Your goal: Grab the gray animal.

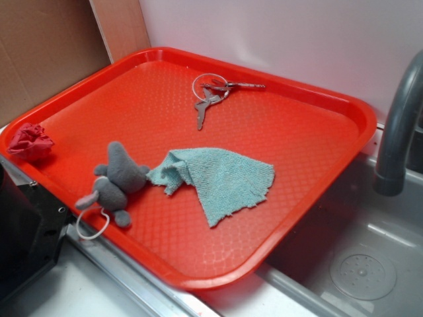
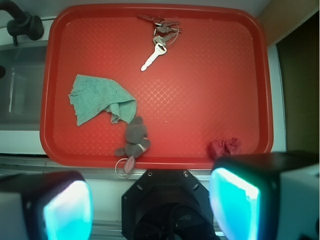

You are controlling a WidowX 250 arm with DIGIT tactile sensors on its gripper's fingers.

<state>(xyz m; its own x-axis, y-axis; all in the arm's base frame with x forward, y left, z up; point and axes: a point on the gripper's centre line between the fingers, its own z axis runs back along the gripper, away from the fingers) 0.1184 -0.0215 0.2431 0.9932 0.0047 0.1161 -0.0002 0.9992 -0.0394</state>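
Red tray (image 1: 344, 105) beside sink | gray animal (image 2: 134, 138) at tray's near edge, touching teal cloth (image 2: 97, 97), untouched | tool (image 2: 150, 207) high above, spread wide, empty | descent and grasp left

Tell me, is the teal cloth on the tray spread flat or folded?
Partly folded. The teal cloth has one corner bunched and turned over next to the gray animal; the rest lies flat on the red tray.
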